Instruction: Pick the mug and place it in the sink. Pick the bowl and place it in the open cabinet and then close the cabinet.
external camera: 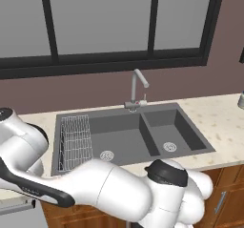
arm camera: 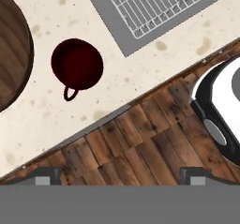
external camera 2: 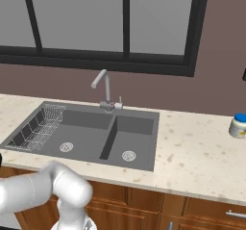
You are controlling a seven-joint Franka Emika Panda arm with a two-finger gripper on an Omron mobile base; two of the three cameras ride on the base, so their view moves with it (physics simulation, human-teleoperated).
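Note:
In the hand view the small maroon mug (arm camera: 76, 66) stands upright on the speckled counter, its loop handle pointing toward the counter's front edge. The wide brown bowl (arm camera: 11, 54) lies just beside it, cut off by the frame's left border. My gripper (arm camera: 121, 175) is open, its two tips set far apart with nothing between them. It hovers high, out past the counter's front edge, away from the mug. The dark grey sink (external camera: 128, 136) (external camera 2: 86, 133) holds a wire rack (arm camera: 154, 5) in its left basin. The wall cabinet is out of view.
A silver faucet (external camera: 138, 91) (external camera 2: 105, 92) rises behind the sink under a dark-framed window. A white jar with a blue lid (external camera 2: 239, 125) stands on the counter at far right. Wooden floor (arm camera: 140, 143) lies below the counter edge.

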